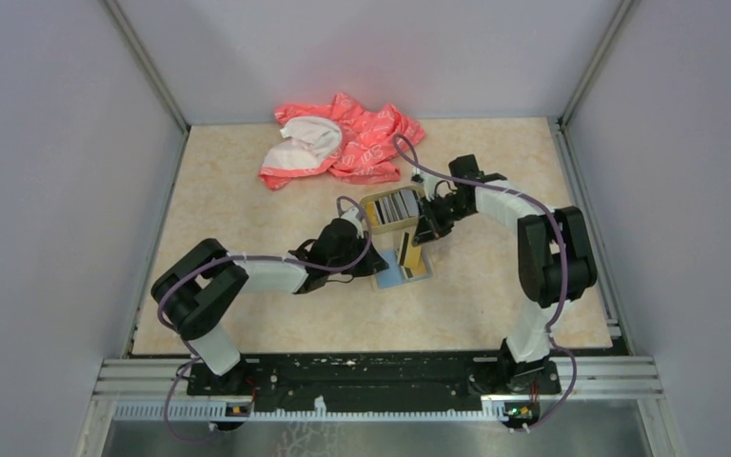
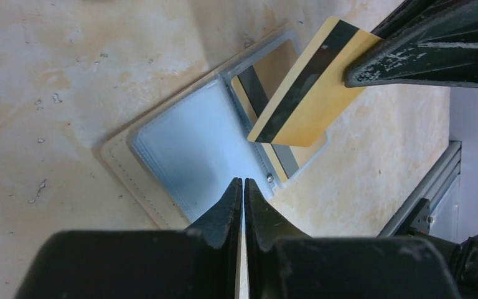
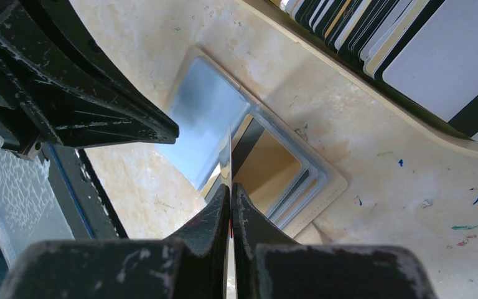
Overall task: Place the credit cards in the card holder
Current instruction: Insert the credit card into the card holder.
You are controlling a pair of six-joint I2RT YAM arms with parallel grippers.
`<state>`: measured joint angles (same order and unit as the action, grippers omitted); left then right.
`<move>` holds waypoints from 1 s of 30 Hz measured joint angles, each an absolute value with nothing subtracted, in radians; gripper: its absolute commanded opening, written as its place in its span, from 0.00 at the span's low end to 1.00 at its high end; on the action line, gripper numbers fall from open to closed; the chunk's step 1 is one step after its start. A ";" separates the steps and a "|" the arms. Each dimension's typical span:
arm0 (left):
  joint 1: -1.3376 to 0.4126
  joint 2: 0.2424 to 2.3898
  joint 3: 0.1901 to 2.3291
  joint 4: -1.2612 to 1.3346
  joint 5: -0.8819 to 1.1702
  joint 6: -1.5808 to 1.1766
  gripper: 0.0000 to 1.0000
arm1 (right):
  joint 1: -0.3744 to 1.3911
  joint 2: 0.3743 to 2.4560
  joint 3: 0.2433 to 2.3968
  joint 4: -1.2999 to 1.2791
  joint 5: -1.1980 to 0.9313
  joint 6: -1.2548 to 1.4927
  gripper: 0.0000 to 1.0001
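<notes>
While the right gripper [image 3: 231,187] is clamped on one gold card [image 2: 305,93] and holds it tilted just above the holder [image 2: 187,149], that card is not yet in a pocket. Its lower corner hangs over the holder's tan half, near the sleeve mouth. The left wrist view does not show whether it touches the sleeve.

The holder lies open and flat on the table [image 2: 50,75], with its light-blue half beside the tan one. Through the clear sleeve of the tan half stowed cards show, tan with dark stripes, so I judge that more than one card is already in. No card shows in the blue half.

The left gripper [image 2: 243,182] sits over the outer part of the blue half, jaws almost together. Whether they nip a sleeve leaf or only rest there, I cannot tell.

Just beyond the holder, on the side away from the arm bases, the tray [image 3: 404,99] carries a packed row of cards [image 3: 361,25] standing on edge, black, white and grey. By that count the job looks to be in its early part: more than one card apparently stowed, one over the holder, and most of the cards waiting in the tray.
</notes>
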<state>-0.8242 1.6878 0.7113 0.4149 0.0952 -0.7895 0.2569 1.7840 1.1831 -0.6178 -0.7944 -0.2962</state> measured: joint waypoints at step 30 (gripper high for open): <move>-0.858 1.688 0.717 0.289 -0.010 -0.841 0.04 | 0.272 1.789 1.171 -0.591 -0.726 -0.204 0.00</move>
